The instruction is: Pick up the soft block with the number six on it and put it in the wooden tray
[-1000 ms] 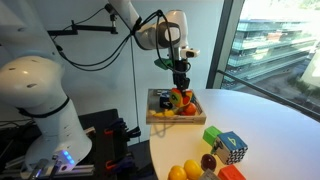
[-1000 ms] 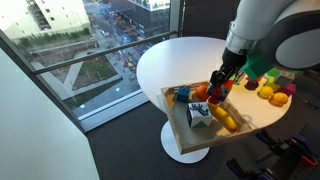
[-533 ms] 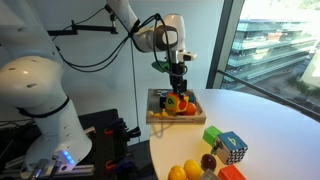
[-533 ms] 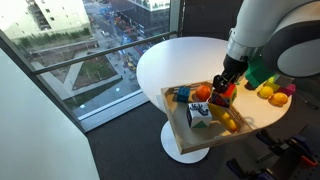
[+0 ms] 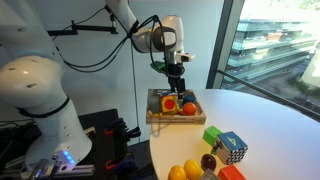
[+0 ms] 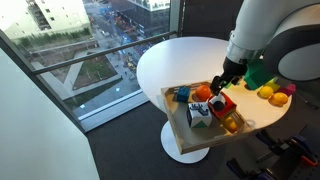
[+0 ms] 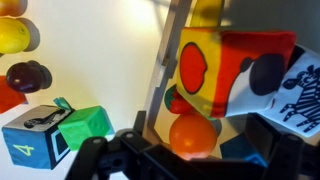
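Wooden tray (image 5: 170, 120), arm (image 5: 140, 30) arched over, tool (image 5: 180, 89) pointing down

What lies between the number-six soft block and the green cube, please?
In the wrist view, only the rim of the wooden tray and some bare white table separate the soft block from the green cube.

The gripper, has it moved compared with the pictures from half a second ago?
Yes. The gripper has opened above the wooden tray, and the soft block with the number six now lies in the tray.
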Robot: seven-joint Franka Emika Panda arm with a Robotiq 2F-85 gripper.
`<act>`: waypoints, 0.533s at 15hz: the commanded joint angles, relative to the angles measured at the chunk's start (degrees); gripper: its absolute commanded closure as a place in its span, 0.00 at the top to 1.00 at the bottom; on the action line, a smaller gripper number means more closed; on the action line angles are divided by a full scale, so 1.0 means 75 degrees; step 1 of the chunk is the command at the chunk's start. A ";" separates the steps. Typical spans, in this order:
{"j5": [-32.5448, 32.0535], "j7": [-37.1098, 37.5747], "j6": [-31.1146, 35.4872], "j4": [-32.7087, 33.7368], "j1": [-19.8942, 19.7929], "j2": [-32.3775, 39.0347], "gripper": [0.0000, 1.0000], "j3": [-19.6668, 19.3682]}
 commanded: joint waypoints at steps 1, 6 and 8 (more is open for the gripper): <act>-0.0104 0.0501 -0.0225 -0.0114 0.0060 -0.0216 1.00 0.0028; 0.0121 0.0673 -0.0436 -0.0124 0.0085 -0.0219 1.00 0.0066; 0.0229 0.0585 -0.0489 -0.0131 0.0098 -0.0220 1.00 0.0078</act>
